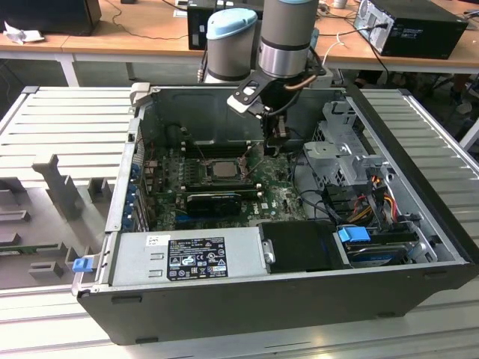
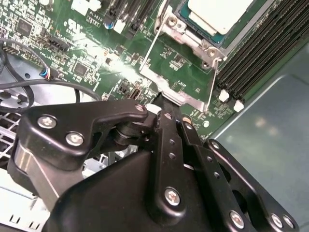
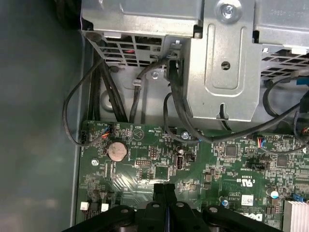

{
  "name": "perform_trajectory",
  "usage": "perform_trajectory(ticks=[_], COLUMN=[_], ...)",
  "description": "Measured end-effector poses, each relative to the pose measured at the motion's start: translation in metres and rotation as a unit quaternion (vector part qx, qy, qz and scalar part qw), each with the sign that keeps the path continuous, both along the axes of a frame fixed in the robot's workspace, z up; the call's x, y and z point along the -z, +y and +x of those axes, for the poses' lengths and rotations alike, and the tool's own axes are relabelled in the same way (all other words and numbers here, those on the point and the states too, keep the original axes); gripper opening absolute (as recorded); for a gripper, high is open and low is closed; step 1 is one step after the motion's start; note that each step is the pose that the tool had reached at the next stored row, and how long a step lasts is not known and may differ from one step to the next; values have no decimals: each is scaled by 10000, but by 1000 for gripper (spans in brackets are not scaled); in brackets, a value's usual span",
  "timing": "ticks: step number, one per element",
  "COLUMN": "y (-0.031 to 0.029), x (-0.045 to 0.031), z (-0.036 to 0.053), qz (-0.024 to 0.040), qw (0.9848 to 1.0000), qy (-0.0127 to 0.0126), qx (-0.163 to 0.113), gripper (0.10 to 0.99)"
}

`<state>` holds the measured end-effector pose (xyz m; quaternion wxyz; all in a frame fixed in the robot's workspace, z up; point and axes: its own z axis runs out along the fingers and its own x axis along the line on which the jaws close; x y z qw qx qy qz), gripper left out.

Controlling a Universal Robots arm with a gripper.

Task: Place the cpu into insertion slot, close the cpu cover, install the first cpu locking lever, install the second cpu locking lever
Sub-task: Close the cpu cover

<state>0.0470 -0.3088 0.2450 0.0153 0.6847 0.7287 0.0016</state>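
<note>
The cpu (image 1: pixel 222 169) lies flat in the insertion slot (image 2: pixel 190 38), its pale face (image 2: pixel 217 12) up, on the green board. The cpu cover (image 2: pixel 174 89) stands raised off the slot, tilted up toward the wrist, its thin side rails running back to the slot's rim. In the exterior view my gripper (image 1: pixel 275 139) hangs inside the case, just to the right of the slot. Its black fingers are shut together with nothing between them; my gripper (image 2: pixel 164 102) has its tips right at the cover's raised free edge. I cannot make out the locking levers.
Black memory slots (image 2: pixel 260 53) run beside the slot. A grey drive cage (image 1: pixel 340 153) with black cables (image 3: pixel 178 106) stands close to the arm. A black card (image 1: pixel 213 200) and the power supply (image 1: pixel 194 258) lie nearer the case front. A coin cell (image 3: pixel 116 151) sits on the board.
</note>
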Motion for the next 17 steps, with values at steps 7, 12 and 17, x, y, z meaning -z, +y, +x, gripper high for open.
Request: perform_trajectory(ticks=[7, 12, 17], y=[0, 0, 0], x=[0, 1, 2], z=[-97, -110, -139], qz=[0, 0, 0], qw=[10000, 10000, 10000], qy=[0, 0, 0], qx=[0, 0, 0], gripper=[106, 106, 106])
